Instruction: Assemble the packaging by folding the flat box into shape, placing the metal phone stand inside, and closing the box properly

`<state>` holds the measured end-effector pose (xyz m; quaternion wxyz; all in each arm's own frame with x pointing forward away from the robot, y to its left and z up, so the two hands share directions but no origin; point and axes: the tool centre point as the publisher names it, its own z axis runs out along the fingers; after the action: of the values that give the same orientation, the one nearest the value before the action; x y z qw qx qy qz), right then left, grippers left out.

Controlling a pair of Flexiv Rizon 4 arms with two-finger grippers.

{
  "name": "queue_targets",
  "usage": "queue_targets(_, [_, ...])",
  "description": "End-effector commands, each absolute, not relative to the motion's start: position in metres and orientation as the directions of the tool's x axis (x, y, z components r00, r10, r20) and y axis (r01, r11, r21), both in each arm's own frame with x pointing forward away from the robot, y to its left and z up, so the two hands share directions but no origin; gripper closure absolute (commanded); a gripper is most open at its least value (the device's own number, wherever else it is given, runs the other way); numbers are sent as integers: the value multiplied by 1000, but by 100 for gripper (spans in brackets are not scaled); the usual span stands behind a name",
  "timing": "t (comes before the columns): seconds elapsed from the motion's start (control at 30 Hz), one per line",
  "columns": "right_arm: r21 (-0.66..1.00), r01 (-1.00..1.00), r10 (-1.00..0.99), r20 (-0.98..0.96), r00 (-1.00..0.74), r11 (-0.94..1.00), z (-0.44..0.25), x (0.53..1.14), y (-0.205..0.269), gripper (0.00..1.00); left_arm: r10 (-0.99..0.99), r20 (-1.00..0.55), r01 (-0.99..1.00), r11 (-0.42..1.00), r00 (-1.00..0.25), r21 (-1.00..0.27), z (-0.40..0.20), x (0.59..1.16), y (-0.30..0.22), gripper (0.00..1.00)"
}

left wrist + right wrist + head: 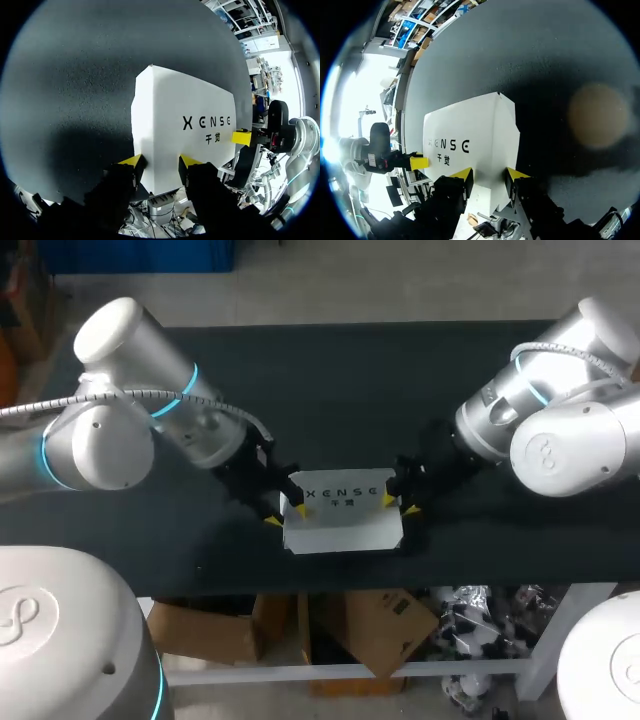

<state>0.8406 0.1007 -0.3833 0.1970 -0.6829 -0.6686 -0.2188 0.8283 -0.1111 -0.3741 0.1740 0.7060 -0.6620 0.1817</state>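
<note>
A white box with dark print on its top lies on the black table, close to the front edge. My left gripper holds the box's left end, with a yellow tip on each side of it. My right gripper grips the right end the same way. In the left wrist view the box runs away from my gripper, and one yellow fingertip of the right gripper shows at its far end. The right wrist view mirrors this: box, own gripper, left gripper's fingertip. No phone stand is in sight.
The table's front edge runs just below the box. Bare black tabletop stretches behind the box and out to both sides.
</note>
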Motion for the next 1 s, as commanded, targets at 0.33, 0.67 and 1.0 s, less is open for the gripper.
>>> queue_targets(0.33, [3, 998, 804, 593, 45, -59, -381, 839, 104, 56, -863, 500, -997, -77, 71, 8, -374, 827, -112, 55])
queue_targets(0.67, [-4, 998, 801, 596, 51, -60, -387, 837, 102, 56, -860, 505, -997, -77, 76, 19, -377, 827, -112, 54])
queue_targets(1.0, [-13, 998, 801, 597, 53, -57, -393, 837, 99, 55, -862, 499, -996, -86, 86, 24, -378, 828, -112, 54])
